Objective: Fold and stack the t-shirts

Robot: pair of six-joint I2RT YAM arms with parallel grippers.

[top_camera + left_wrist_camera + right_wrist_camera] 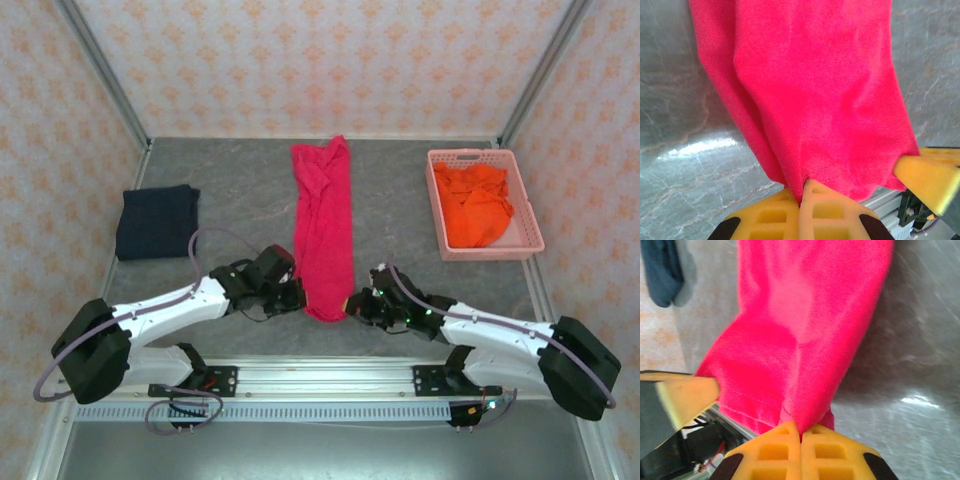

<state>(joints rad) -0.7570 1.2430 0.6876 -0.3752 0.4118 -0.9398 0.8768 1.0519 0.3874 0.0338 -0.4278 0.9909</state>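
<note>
The crimson-pink t-shirt (323, 228) lies as a long narrow strip down the middle of the table. My left gripper (299, 296) is shut on its near left corner (805, 175), and my right gripper (352, 301) is shut on its near right corner (807, 412). Yellow fingers (827, 210) pinch the hem in the left wrist view; the right wrist view shows the same pinch by its fingers (777, 450). A folded dark navy t-shirt (157, 221) rests at the left. The bright orange t-shirt (476, 203) sits crumpled in the basket.
The pale pink lattice basket (533, 222) stands at the back right. Patterned walls close off the table on three sides. A metal rail (320, 378) runs along the near edge beneath both arms.
</note>
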